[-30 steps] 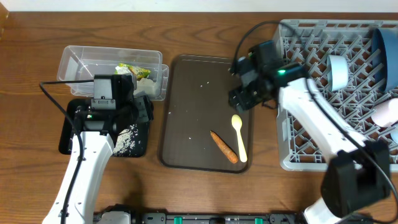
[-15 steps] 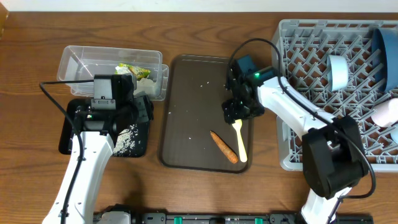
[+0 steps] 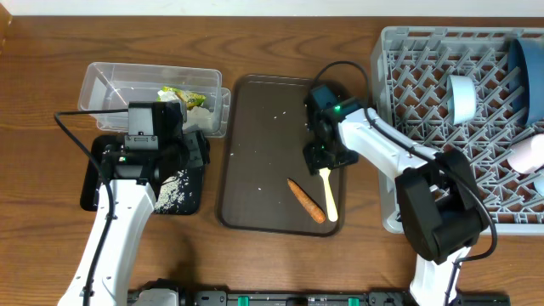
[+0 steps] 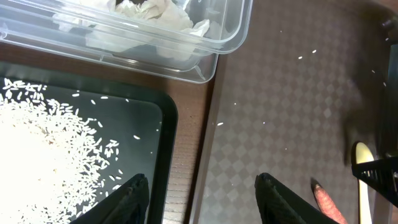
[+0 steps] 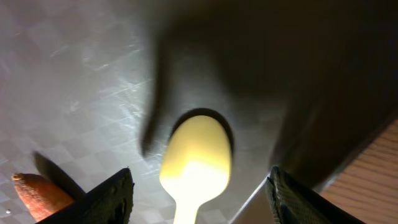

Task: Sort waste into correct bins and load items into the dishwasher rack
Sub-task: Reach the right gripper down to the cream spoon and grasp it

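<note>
The pale yellow spoon point(image 3: 328, 192) lies on the dark brown tray point(image 3: 263, 170), beside the orange carrot piece point(image 3: 306, 201). My right gripper point(image 3: 324, 161) is open, low over the spoon's bowl point(image 5: 196, 155), with a finger on each side; the carrot point(image 5: 37, 193) shows at lower left. My left gripper point(image 4: 202, 199) is open and empty over the gap between the black tray point(image 3: 98, 174) with rice point(image 4: 43, 149) and the brown tray. The clear tub point(image 3: 153, 95) holds crumpled wrappers point(image 3: 183, 98). The grey rack point(image 3: 442, 102) holds the dark blue bowl point(image 3: 529, 72), a light blue cup point(image 3: 463, 98) and a pink cup point(image 3: 527, 153).
Loose rice grains point(image 3: 276, 113) are scattered on the brown tray. The rack's left wall stands just right of my right gripper. Bare wood table lies in front of the trays.
My right gripper has moved left and down from the rack's edge to sit low over the spoon's bowl. The left arm has not moved.
</note>
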